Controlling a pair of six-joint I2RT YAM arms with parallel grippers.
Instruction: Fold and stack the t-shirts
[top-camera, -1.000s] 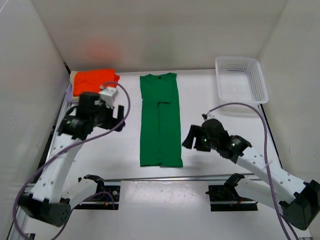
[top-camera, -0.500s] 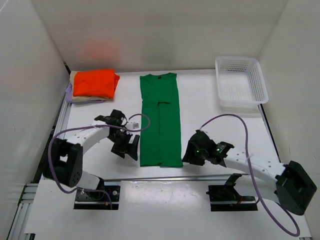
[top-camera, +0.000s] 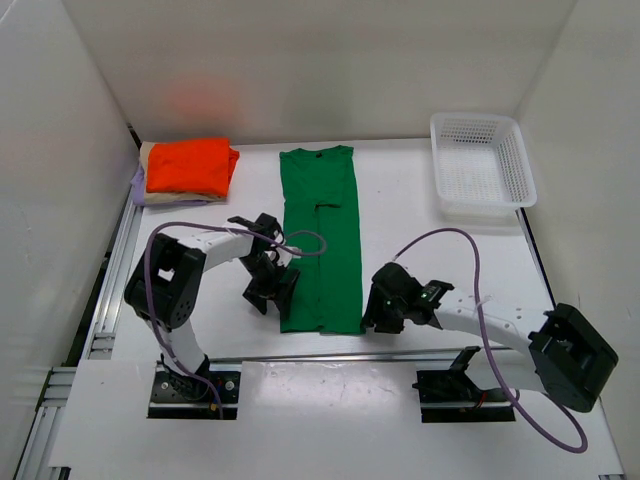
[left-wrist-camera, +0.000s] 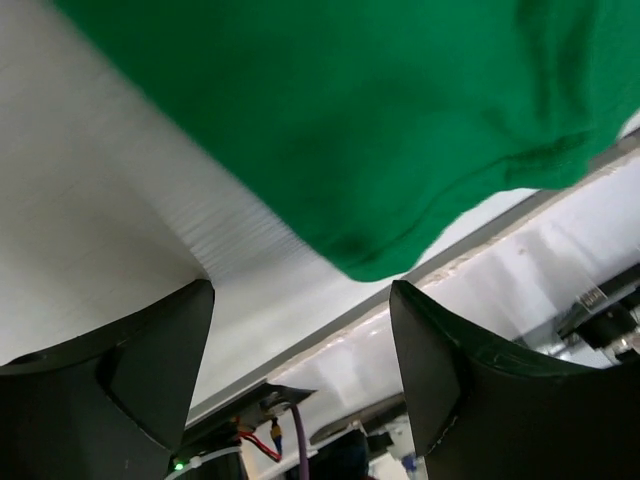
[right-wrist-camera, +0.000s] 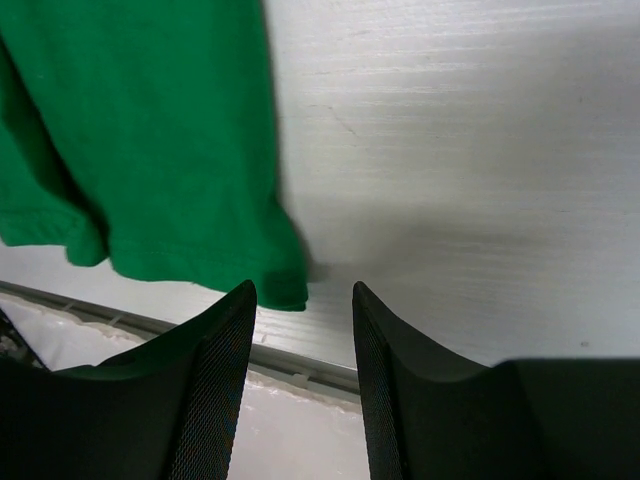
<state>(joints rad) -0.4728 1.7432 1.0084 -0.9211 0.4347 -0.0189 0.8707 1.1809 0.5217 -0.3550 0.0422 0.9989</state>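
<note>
green t-shirt (top-camera: 320, 235) lies flat mid-table (top-camera: 400, 195), folded lengthwise into a long narrow strip, collar at the far end, hem at the near end just short of the rail (top-camera: 330, 356). left gripper (top-camera: 272, 292) sits low at the near-left hem corner and right gripper (top-camera: 382, 300) low at the near-right hem corner, one on each side of the strip. left wrist cam: fingers (left-wrist-camera: 150, 370) well apart, claw open, nothing clamped; the rounded green hem corner sits just ahead of the gap between the tips. right wrist cam: fingers (right-wrist-camera: 215, 375) also spread, claw open, nothing in it; the shirt's hem corner lines up with the gap, right at the tips, with the hem slightly rumpled toward the left of that view. neither wrist cam shows whether the tips touch the table or the cloth. the other three shirts are stacked folded in the far-left corner: orange-red t-shirt (top-camera: 188, 166) on top, beige t-shirt (top-camera: 147, 151) peeking out at the back corner, lavender t-shirt (top-camera: 137, 183) showing along the left edge underneath. the stack is apart from the green strip. white mesh basket (top-camera: 480, 165) stands upright in the far-right corner, well apart from both arms. the left arm's purple cable (top-camera: 305, 240) loops over the left part of the green strip.
</note>
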